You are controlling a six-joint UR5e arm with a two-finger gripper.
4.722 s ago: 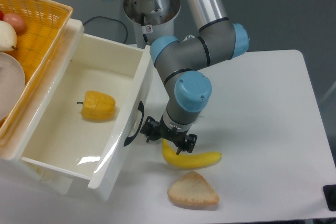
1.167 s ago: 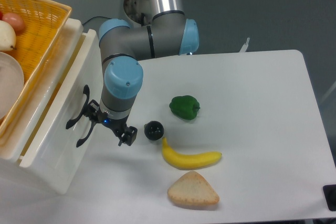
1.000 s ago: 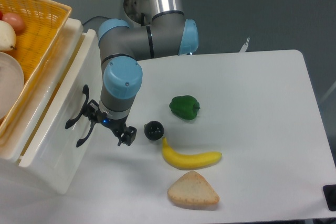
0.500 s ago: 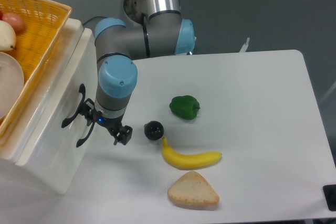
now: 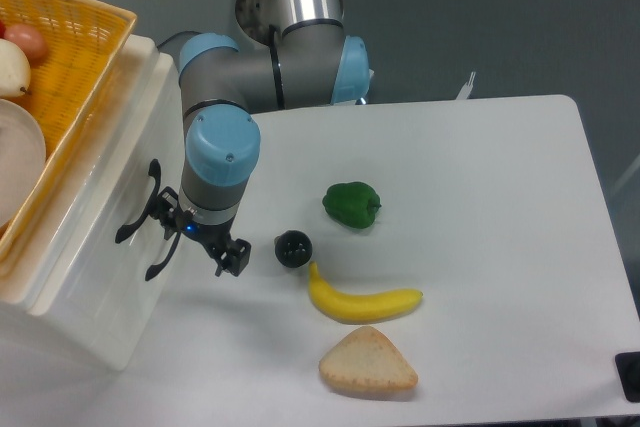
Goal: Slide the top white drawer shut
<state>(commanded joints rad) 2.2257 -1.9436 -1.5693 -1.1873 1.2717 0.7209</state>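
**Q:** List what lies on the table, nearest first.

**A:** Item one: a wedge of bread [image 5: 367, 361], at the front edge. Item two: a banana [image 5: 362, 301], just behind it. Item three: a small black round object [image 5: 293, 248], touching or nearly touching the banana's left tip. Item four: a green pepper [image 5: 351, 204], a little further back, apart from the rest. Item five: my gripper [image 5: 199, 243], raised off the table beside the cabinet front, near the black object but clear of it. Its fingers look spread and hold nothing; one tip sits by the handles, the other stands out toward the table.

**Q:** And the task's piece?

**A:** The top white drawer [image 5: 100, 197], at the left, under the yellow basket [image 5: 75, 37]. Its front looks almost flush with the cabinet, with only a thin seam showing along the upper edge. Its black handle [image 5: 136, 218] sits just left of my fingers. I cannot tell whether I touch the panel.

**Q:** How should you finish?

**A:** As I judge it: press squarely on the drawer front, near the handle's middle, straight along the runners. Keep the push slow and level, so the box does not skew or the cabinet shift. Keep fingers clear of the lower handle [image 5: 160, 255].
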